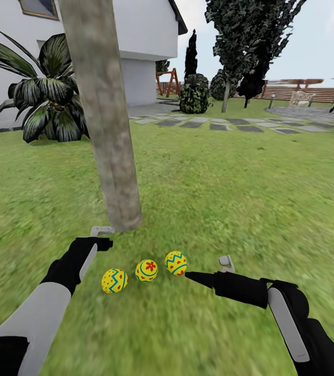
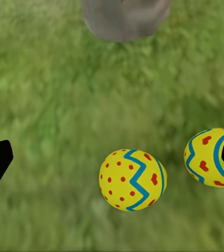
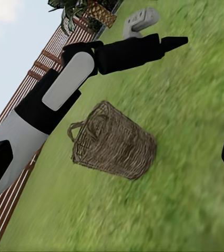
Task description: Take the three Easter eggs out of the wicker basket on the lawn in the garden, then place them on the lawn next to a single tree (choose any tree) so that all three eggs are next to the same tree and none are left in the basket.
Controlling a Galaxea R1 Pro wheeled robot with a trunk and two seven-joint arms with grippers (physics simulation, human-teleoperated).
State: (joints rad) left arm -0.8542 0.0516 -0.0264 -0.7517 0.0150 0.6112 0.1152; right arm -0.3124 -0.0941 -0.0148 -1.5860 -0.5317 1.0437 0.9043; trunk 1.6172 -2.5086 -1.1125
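The right gripper (image 1: 204,269) is hovering spread and empty, one fingertip just beside the nearest of the three Easter eggs (image 1: 146,270), which are lying in a row on the lawn (image 1: 240,198) near the tree (image 1: 109,156); the left gripper (image 1: 103,236) is also hanging released. The wicker basket (image 3: 114,142) is standing upright behind. A careless withdrawal could be nudging an egg rolling away across the grass. Paving stones (image 1: 229,124) and a white house (image 1: 135,42) are standing beyond.
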